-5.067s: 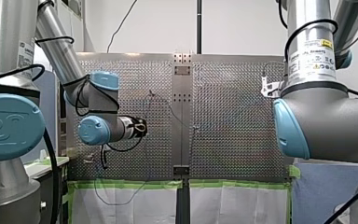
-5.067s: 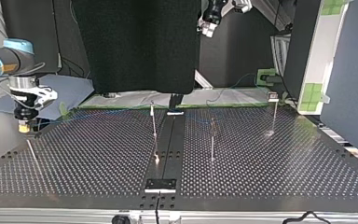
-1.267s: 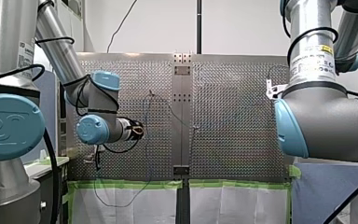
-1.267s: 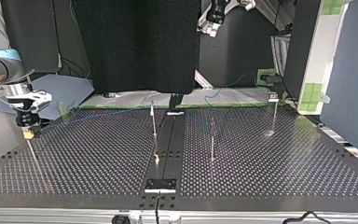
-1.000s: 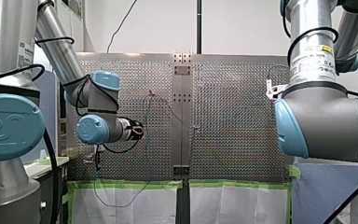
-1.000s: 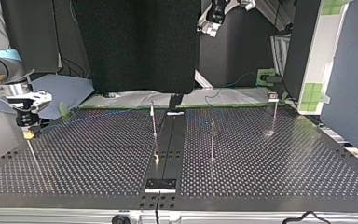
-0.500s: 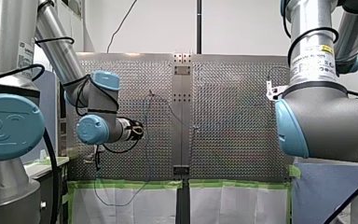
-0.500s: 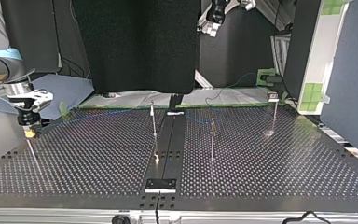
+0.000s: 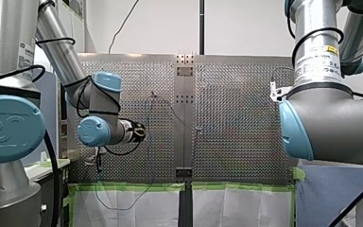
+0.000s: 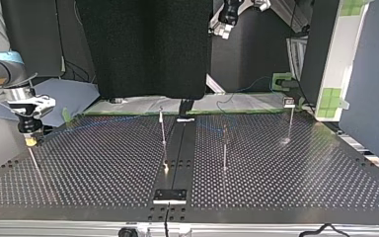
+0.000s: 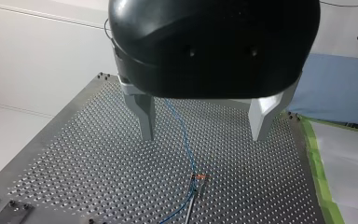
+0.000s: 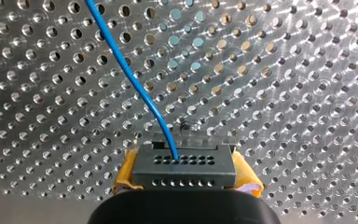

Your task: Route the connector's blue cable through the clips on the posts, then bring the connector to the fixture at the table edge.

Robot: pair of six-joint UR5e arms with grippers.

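Surface: a perforated metal plate (image 10: 286, 192) with a dark strip down its middle, carrying several thin upright posts.
Right arm: the right arm (image 9: 331, 118) fills the front view's right side, its upper link upright and its elbow bulky. In the top view it enters at the left and its wrist points straight down over that side of the surface.
Left arm: the left arm (image 9: 97, 127) slants down from the front view's upper left and bends at the blue-capped joints. Its wrist is turned toward the middle of the surface and held well above it.
Left gripper: the left gripper (image 11: 203, 137) is spread wide with nothing between its pale metal fingers (image 11: 145, 116). It hangs clear of the surface.
Right gripper: the right gripper (image 10: 30, 141) points downward, just above the top of a slanted post at the top view's left. Its yellow pads (image 12: 246, 173) are clamped on the connector.
Posts: one post (image 10: 163, 133) and another post (image 10: 224, 150) stand either side of the middle strip. A third post (image 11: 192, 205), ahead of the left gripper, carries a clip (image 11: 199, 177).
Blue cable: the blue cable (image 12: 135, 79) leaves a hole in the connector's upper row and curves away over the surface. In the left wrist view it passes through the clip.
Connector: the connector (image 12: 185, 167) is a dark grey block with two rows of holes, gripped between the pads and held above the surface.
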